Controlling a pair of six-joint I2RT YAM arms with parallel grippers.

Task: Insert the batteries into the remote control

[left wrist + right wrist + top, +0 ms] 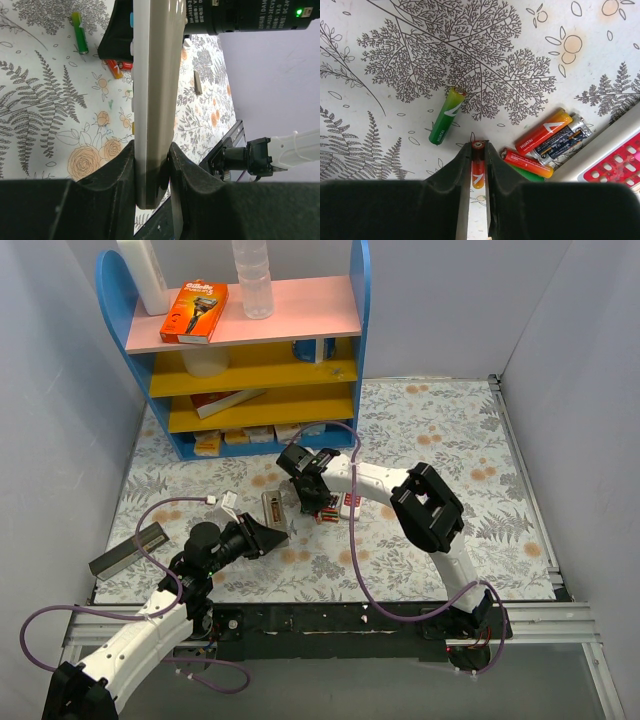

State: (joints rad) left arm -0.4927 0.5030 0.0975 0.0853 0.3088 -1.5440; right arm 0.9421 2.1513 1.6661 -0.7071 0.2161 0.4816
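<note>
Right wrist view: right tool [478, 146] grips one battery [478, 172] by its sides; judged light, rigid, slippery. Partly open, left tool [151, 146] clamps the remote control [155, 75] across its faces.

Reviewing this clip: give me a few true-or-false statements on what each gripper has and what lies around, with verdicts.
1. The left gripper clamps the remote control on its edge. True.
2. The battery between the right gripper fingers is green. False: it is red and orange; the green battery lies apart on the mat.
3. A razor pack lies on the pink shelf. True.
4. Every cell is already loaded. False: several batteries lie loose on the mat.
</note>
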